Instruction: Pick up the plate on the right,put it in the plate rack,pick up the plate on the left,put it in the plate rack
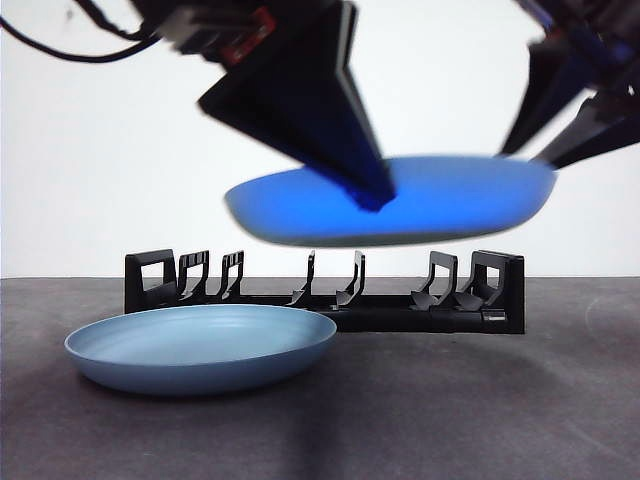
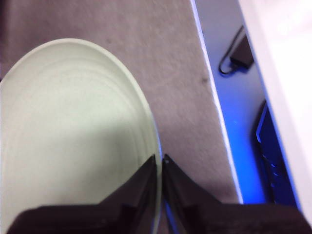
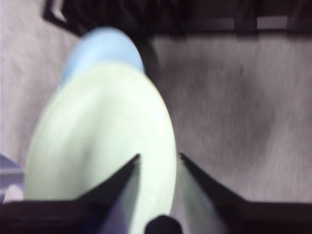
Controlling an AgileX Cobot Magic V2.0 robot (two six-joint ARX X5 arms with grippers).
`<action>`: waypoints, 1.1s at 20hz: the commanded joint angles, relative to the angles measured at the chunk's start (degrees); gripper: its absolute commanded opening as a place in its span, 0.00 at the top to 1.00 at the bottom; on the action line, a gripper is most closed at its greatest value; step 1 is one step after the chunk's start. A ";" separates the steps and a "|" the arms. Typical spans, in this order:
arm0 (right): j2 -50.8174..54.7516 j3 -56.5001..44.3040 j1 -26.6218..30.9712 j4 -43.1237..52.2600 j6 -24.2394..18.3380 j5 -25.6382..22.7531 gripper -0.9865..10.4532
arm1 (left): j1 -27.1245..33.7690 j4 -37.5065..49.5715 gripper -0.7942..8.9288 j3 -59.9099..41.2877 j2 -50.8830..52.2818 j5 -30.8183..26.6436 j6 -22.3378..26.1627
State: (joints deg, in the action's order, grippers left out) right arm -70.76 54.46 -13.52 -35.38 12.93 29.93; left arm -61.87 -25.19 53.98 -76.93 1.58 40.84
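I see the left gripper (image 2: 160, 163) clamped on the raised plate's (image 1: 450, 195) rim above the rack (image 1: 330, 295), the right gripper (image 3: 157, 163) spread around its edge, second plate (image 1: 200, 345) on the table (image 1: 480, 410).

I can't read any text, label, brand, number or sign in any of my three views. The plate rack (image 1: 330, 292), the two plates and the surface (image 1: 480, 400) show me only plain, unmarked faces. There is a red patch on the arm hardware (image 1: 262, 25) at the top of the front view, but it is too blurred for me to tell whether it carries any lettering.
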 commanded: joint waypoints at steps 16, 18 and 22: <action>20.31 0.28 4.00 20.33 4.94 -13.16 0.56 | 20.35 28.98 0.93 -0.26 -0.20 12.13 -37.03; 21.22 0.26 4.28 20.15 4.55 -14.01 0.56 | 24.63 34.32 0.93 -0.26 -0.20 17.11 -41.88; 21.59 0.26 4.66 19.43 4.09 -13.99 0.56 | 31.89 44.59 0.93 -0.26 -0.20 22.62 -52.48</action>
State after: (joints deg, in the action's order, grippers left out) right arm -49.10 54.54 -8.97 -15.88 17.32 16.25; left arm -31.44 16.34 53.93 -76.93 23.03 -3.79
